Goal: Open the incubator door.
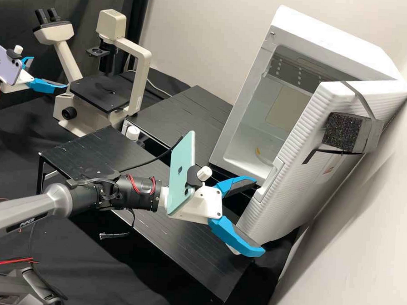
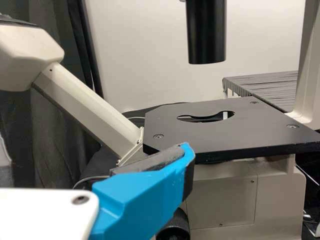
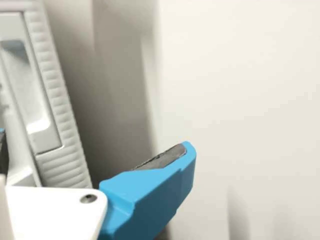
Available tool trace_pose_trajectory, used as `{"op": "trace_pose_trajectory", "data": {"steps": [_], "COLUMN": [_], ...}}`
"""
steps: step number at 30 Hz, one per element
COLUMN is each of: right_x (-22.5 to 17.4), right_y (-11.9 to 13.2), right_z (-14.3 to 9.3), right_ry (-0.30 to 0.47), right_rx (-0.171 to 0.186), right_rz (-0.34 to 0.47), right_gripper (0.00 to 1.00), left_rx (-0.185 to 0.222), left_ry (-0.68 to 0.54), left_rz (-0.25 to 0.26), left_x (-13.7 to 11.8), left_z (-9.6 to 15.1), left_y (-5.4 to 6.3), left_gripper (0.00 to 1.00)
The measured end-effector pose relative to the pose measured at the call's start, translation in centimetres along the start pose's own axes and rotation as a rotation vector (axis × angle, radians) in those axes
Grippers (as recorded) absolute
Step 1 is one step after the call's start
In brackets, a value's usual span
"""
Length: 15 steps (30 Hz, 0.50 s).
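The white incubator [image 1: 339, 37] has its ribbed door [image 1: 299, 148] swung out, with the chamber exposed. My right gripper [image 1: 257, 216] stands open by the door's lower free edge, one finger toward the chamber side and one toward the outer side. In the right wrist view the door [image 3: 62, 120] with its recessed handle lies between the fingers of my right gripper [image 3: 95, 155]; contact cannot be told. Far off at the left edge, my left gripper [image 1: 48, 74] is open beside the microscope. In the left wrist view a finger [image 2: 145, 200] of it is near the microscope stage.
The cream microscope [image 1: 137, 62] with its black stage [image 1: 99, 94] stands at the back left. Black platforms [image 1: 187, 120] lie between it and the incubator. A dark foam block [image 1: 345, 131] is strapped to the door. The pale wall [image 1: 366, 252] is close behind the door.
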Motion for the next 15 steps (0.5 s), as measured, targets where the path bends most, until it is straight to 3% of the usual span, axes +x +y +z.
{"op": "trace_pose_trajectory", "data": {"steps": [6,15], "right_x": [-1.9,-5.5], "right_y": [0.3,2.4], "right_z": [-0.8,-2.1], "right_ry": [0.086,0.343], "right_rx": [0.029,0.047], "right_rz": [-0.008,0.064], "right_gripper": [1.00,1.00], "left_rx": [0.000,0.000], "left_ry": [0.000,0.000], "left_rz": [0.000,0.000], "left_x": [0.0,0.0], "left_z": [0.0,0.0], "left_y": [0.0,0.0], "left_gripper": [1.00,1.00]}}
